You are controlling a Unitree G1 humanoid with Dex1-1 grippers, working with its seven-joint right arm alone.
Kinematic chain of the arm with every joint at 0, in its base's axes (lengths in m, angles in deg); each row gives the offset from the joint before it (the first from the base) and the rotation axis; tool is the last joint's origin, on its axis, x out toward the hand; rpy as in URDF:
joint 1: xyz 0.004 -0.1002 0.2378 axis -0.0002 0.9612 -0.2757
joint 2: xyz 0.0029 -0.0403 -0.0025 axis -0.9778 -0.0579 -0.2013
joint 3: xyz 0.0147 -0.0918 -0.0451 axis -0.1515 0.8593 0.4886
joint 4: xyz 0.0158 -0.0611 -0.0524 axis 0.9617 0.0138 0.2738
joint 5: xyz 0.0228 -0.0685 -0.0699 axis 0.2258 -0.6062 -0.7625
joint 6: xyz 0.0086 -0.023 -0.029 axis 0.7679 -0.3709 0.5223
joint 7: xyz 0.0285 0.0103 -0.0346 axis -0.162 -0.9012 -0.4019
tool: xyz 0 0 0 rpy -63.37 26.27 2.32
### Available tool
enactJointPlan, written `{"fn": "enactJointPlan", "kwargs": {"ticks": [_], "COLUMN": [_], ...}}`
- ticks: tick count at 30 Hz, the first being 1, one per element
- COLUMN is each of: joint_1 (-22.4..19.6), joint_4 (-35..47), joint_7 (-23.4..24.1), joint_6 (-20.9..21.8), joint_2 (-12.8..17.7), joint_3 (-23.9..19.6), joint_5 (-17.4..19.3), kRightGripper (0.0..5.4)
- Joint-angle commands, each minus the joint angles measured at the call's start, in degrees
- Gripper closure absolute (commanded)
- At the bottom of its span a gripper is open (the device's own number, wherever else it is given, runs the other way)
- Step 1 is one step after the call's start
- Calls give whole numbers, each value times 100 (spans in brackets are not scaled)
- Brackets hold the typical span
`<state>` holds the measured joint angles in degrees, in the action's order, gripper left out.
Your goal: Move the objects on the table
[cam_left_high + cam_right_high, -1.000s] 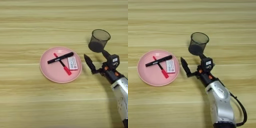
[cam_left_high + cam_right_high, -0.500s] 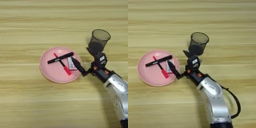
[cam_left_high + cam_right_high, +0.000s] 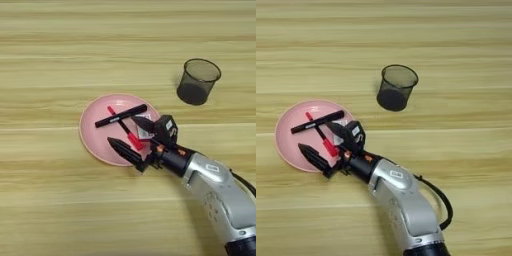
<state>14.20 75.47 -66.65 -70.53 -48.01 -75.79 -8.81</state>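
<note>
black fingers of the right pincer point(image 3: 131, 136) are spread wide over the pink plate point(image 3: 95, 135), one on each side of the red pen point(image 3: 125, 134), probably to take it. the white box point(image 3: 145, 133) lies half hidden under the upper finger. the black marker point(image 3: 121, 115) crosses the pen. the mesh cup point(image 3: 198, 81) stands well apart from the plate, upright on the table point(image 3: 50, 60).

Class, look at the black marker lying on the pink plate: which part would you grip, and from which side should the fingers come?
Grip the black marker near its middle, coming from above with the fingers either side of the barrel. It lies flat on the pink plate, crossing over the red pen, so its ends offer less hold, and a side approach would likely meet the plate's rim.
</note>
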Motion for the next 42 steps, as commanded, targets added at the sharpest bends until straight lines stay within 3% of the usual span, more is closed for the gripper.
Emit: {"fn": "enactJointPlan", "kwargs": {"ticks": [1,8,13,20,26,42], "joint_1": [-486,-944,-1173,-1010,-838,-751], "joint_4": [465,287,-21,-79,19,-25], "joint_7": [231,715,1047,1129,1267,1567], "joint_6": [-547,-1416,-1710,-2123,-2302,-2385], "joint_2": [-125,-373,-521,-627,-526,-60], "joint_3": [151,136,142,268,325,-267], "joint_5": [125,119,-32,23,-102,-227], "kRightGripper": [4,4,4,4,4,4]}}
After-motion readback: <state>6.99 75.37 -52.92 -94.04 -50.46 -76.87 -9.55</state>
